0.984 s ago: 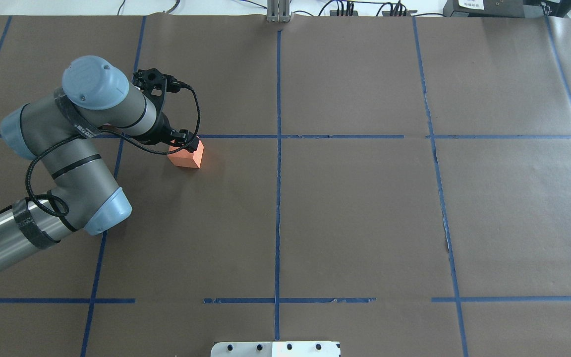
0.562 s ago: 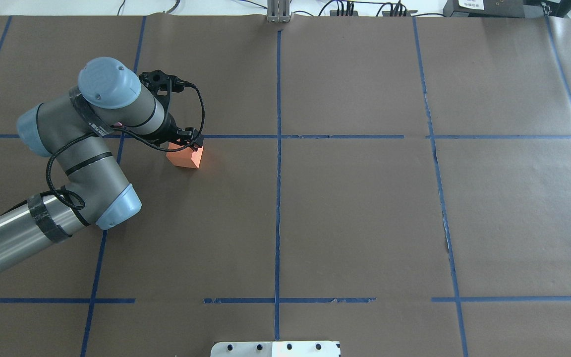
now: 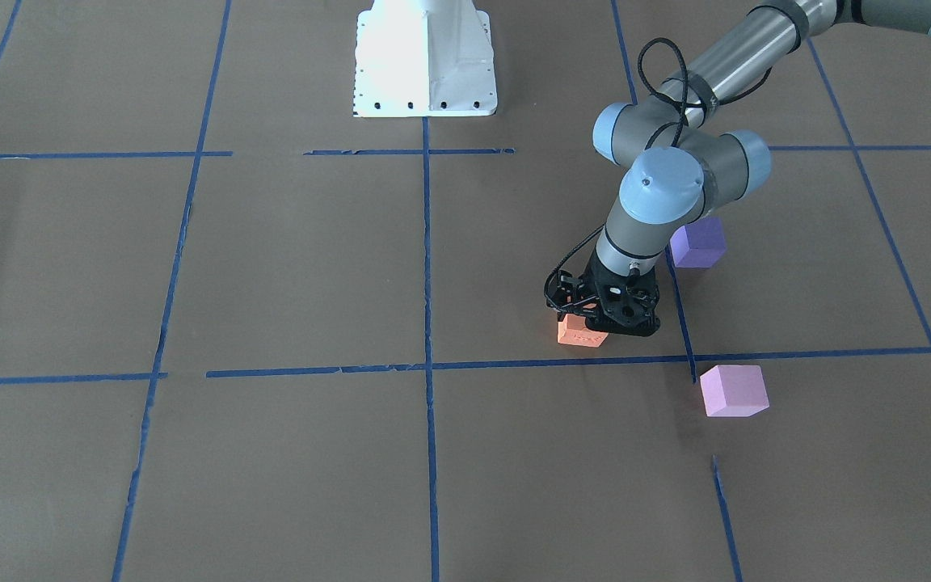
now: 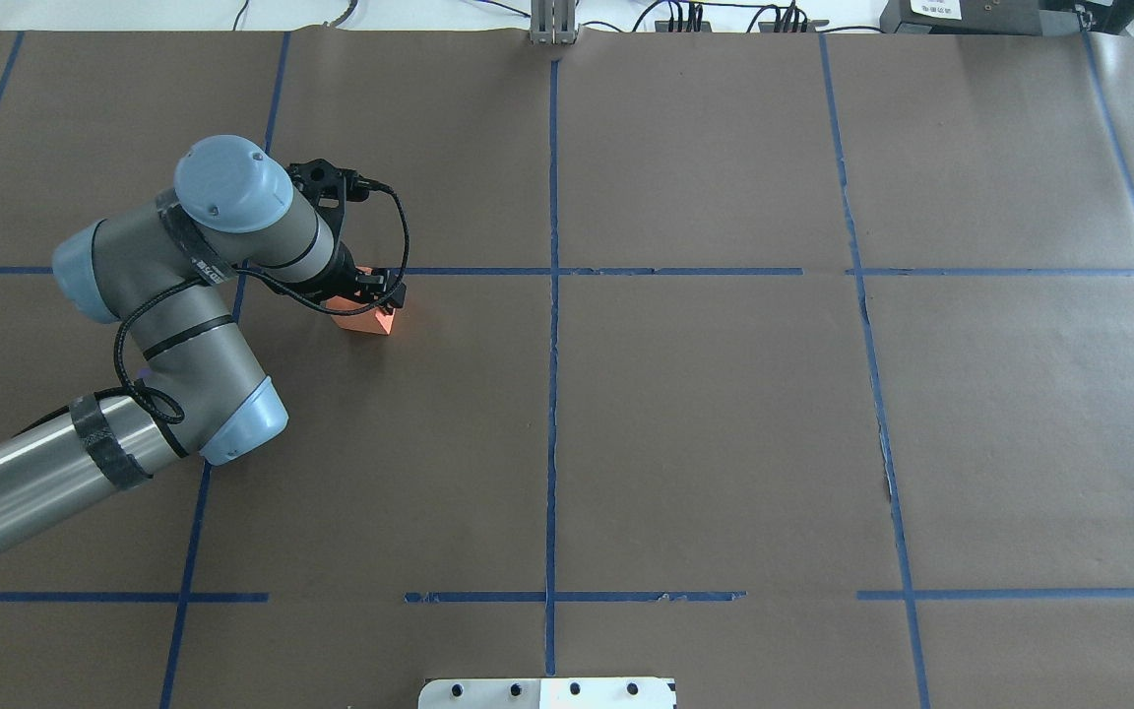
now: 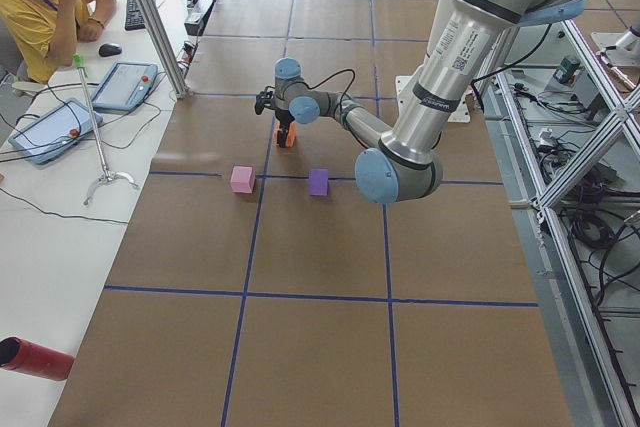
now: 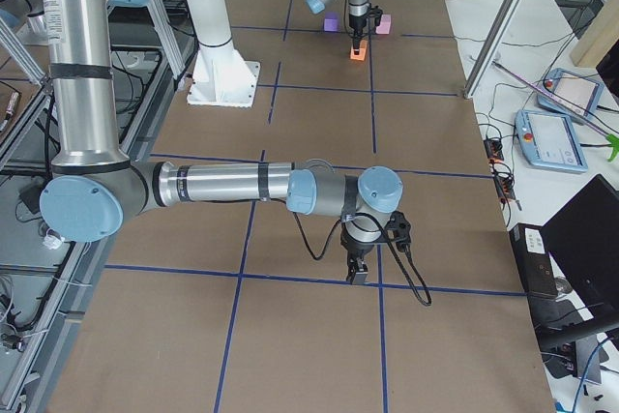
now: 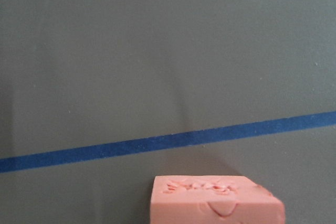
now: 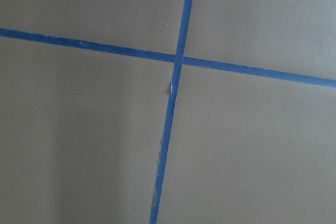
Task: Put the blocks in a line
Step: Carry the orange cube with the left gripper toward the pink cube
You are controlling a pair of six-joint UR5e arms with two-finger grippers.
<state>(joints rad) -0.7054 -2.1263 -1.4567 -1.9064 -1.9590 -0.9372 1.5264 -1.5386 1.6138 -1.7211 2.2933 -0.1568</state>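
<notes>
Straddling the orange block [image 3: 580, 334]: left gripper [image 3: 595, 322] low over it.
Front-facing view: violet block [image 3: 697, 245] at two o'clock, pink block [image 3: 733, 390] at four. Jaws are open. Probably light, soft foam; pinch opposite flat faces gently.

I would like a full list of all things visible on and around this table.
orange block: one, orange, under the left gripper, beside a tape line.
purple block: one, violet, partly hidden by the left arm.
pink block: one, pale pink, across the tape line from the others.
table: one, brown, with a blue tape grid.
pedestal: one, white, robot's side.
operator: one, yellow shirt, seated beside the table.
left gripper: black, low over the orange block; open.
right gripper: black, over bare table; state unclear.
</notes>
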